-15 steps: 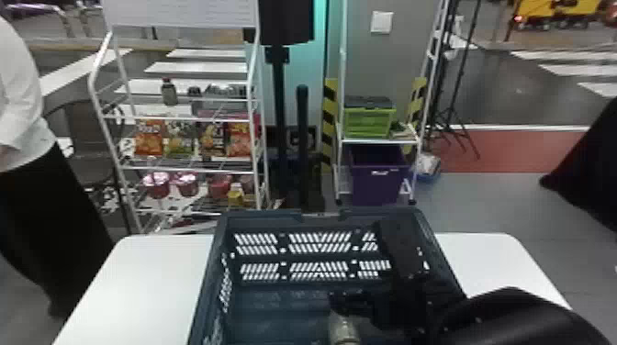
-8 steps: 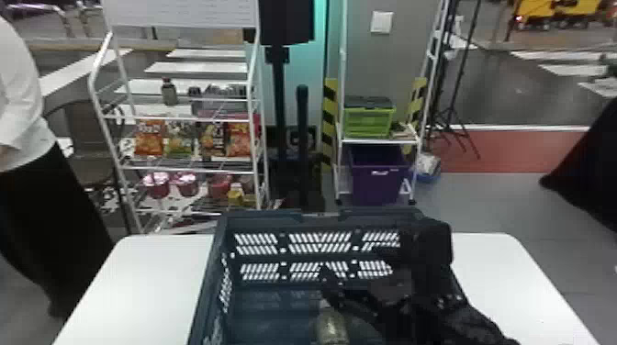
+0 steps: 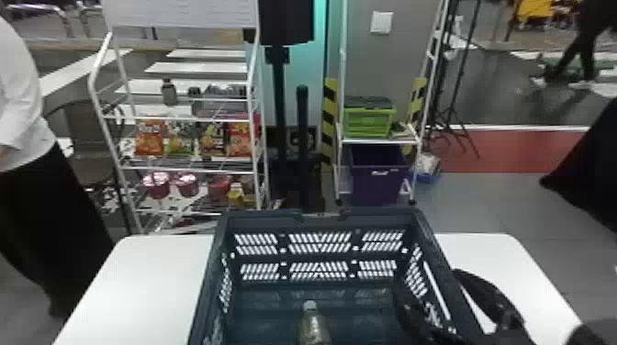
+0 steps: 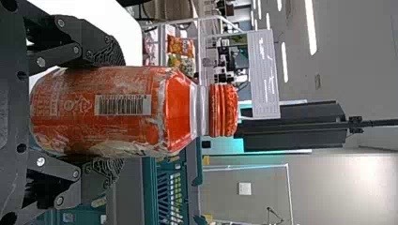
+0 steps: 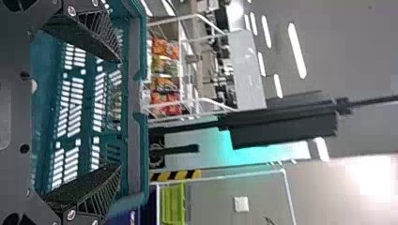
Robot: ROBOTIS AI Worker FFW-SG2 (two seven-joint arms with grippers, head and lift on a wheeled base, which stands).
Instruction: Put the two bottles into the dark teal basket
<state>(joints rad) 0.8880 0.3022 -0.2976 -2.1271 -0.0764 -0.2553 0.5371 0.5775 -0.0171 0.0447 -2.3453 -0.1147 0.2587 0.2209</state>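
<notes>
Bottle [image 4: 173, 112] stands upright, gripped in the left end effector [image 4: 115, 112].

A dark teal basket [image 3: 261, 222] is showing rows of slanted slots. One bottle [image 4: 117, 115] is displaying orange-red, its barcode [image 4: 123, 105] striping black on white. A table [image 3: 151, 284] is showing plain white; hazard tape [image 3: 329, 124] is alternating yellow and black.

- My left claw [image 4: 121, 112] held its grip, two fingers pressed in from opposite sides.
- My right claw [image 3: 427, 283] was low on the head view's right, fingers spread wide.
</notes>
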